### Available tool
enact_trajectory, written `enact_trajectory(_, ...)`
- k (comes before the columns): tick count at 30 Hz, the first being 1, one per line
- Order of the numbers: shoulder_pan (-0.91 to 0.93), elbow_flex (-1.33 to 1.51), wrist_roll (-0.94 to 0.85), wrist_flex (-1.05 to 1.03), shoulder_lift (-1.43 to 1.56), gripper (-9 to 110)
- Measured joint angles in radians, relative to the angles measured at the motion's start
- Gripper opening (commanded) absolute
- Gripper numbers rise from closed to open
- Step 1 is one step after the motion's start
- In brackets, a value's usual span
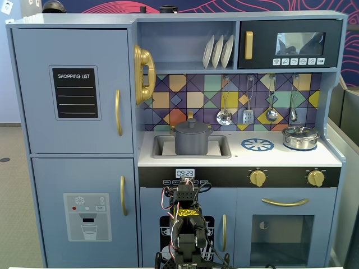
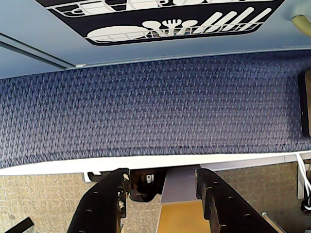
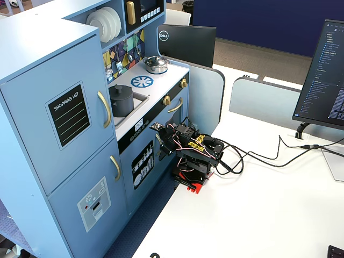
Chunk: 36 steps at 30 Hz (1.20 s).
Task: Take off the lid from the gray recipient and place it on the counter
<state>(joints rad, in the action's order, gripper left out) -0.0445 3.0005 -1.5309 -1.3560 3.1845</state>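
The gray recipient [image 1: 192, 143] stands in the recessed sink of the white counter [image 1: 241, 158] with the dark gray lid [image 1: 191, 126] resting on it, knob up. Both fixed views show it; the pot [image 3: 121, 102] and lid [image 3: 120, 89] are at the counter's left. My arm is folded low in front of the kitchen's lower doors, well below the counter. My gripper [image 2: 163, 177] points down over the table edge and blue carpet; its jaws stand apart with nothing between them. It also shows in a fixed view [image 3: 163, 148].
A shiny silver pot [image 1: 300, 137] sits at the counter's right, next to the blue burner ring [image 1: 257, 144]. Utensils hang above the counter. Cables [image 3: 258, 156] run over the white table to a monitor [image 3: 322, 75]. A Dell screen [image 3: 185, 43] stands behind the kitchen.
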Motion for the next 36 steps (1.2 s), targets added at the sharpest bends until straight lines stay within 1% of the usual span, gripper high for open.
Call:
enact_trajectory(15,0.04,-0.012,0.058,0.003,0.002,0)
enact_trajectory(19,0.058,-0.164,0.011,0.0,-0.032,0)
enact_trajectory(23,0.071,-0.391,-0.049,0.155,-0.095,0)
enact_trajectory(26,0.086,-0.518,-0.078,0.357,-0.147,1)
enact_trajectory(28,0.098,-0.581,-0.087,0.511,-0.189,4)
enact_trajectory(31,0.115,-0.663,-0.087,0.706,-0.256,14)
enact_trajectory(34,0.14,-0.729,-0.087,0.819,-0.321,19)
enact_trajectory(36,0.149,-0.765,-0.087,0.857,-0.362,20)
